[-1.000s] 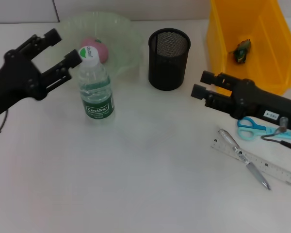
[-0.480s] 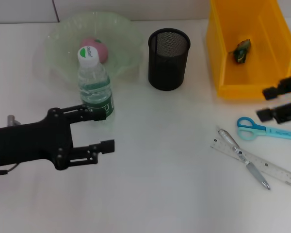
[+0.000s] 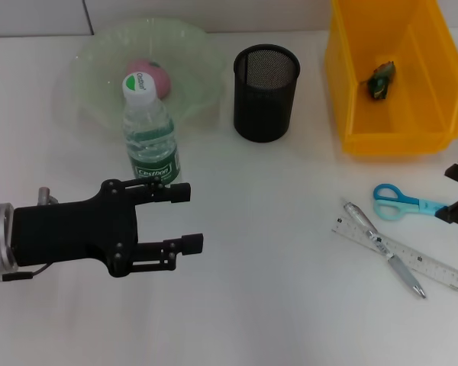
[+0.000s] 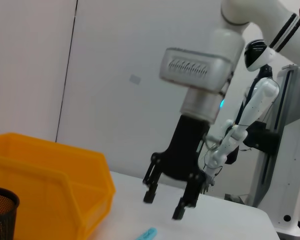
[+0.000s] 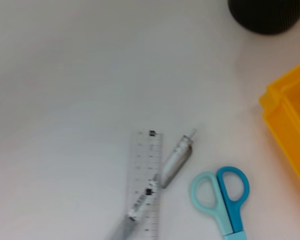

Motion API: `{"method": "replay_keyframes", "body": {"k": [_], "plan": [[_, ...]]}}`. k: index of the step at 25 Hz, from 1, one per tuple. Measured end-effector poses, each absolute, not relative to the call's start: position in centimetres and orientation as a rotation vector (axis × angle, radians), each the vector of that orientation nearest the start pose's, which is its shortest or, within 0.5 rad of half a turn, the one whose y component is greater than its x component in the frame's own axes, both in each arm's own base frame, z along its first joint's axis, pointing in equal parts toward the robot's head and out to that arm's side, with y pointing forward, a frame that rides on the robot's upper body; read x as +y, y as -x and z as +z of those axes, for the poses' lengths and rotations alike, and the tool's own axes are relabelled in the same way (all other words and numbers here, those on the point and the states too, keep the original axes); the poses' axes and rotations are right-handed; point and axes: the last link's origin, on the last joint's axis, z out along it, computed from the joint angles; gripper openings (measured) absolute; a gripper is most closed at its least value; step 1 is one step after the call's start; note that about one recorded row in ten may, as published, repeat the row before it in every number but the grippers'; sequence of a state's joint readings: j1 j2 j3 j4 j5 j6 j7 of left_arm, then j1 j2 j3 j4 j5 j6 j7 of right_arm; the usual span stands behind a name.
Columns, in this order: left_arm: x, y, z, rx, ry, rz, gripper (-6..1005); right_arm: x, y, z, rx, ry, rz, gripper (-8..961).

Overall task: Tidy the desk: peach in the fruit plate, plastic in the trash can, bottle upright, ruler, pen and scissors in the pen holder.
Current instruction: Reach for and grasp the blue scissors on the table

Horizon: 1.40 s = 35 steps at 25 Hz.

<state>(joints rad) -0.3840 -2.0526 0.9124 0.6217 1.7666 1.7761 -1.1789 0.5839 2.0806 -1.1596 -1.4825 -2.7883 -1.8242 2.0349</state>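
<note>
The bottle point(image 3: 149, 130) stands upright in front of the fruit plate point(image 3: 88, 57), which holds the peach point(image 3: 149, 75). A green plastic piece point(image 3: 382, 79) lies in the yellow trash can point(image 3: 343, 84). Scissors point(image 3: 401, 201), pen point(image 3: 382, 247) and ruler point(image 3: 412, 261) lie at the front right, the pen across the ruler. The black mesh pen holder point(image 3: 266, 82) stands mid-back. My left gripper point(image 3: 188, 218) is open just in front of the bottle, holding nothing. My right gripper point(image 3: 456, 192) is open at the right edge beside the scissors; the left wrist view shows this right gripper point(image 4: 163, 206) from afar.
The right wrist view looks down on the ruler point(image 5: 146, 190), pen point(image 5: 176, 160), scissors point(image 5: 224, 194), trash can corner point(image 5: 290, 120) and pen holder base point(image 5: 267, 12). Bare white table spreads across the front and middle.
My left arm has swung from beside the bottle to in front of it, drifting right. The right arm has pulled back from the trash can to the right edge.
</note>
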Motion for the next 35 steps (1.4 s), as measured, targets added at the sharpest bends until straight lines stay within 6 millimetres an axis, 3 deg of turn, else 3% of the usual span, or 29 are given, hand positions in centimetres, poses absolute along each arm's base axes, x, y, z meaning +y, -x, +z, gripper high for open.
{"method": "replay_keyframes", "body": {"k": [9, 14, 19, 28, 35], "plan": [[26.6, 26.3, -1.0, -0.436, 2.864, -0.975, 743, 36.3, -23.8, 2.9, 0.435, 2.746, -0.854, 668], [26.7, 26.3, -1.2, -0.459, 2.859, -0.974, 743, 36.9, -24.5, 2.3, 0.393, 2.733, -0.875, 570], [26.7, 26.2, -1.4, -0.478, 2.858, -0.976, 743, 37.2, -24.7, 1.7, 0.365, 2.737, -0.888, 473], [26.8, 26.1, -1.4, -0.486, 2.854, -0.983, 743, 37.3, -24.8, 1.3, 0.351, 2.753, -0.897, 466], [27.0, 26.0, -1.3, -0.491, 2.854, -0.985, 743, 37.3, -24.9, 1.0, 0.348, 2.755, -0.897, 317]]}}
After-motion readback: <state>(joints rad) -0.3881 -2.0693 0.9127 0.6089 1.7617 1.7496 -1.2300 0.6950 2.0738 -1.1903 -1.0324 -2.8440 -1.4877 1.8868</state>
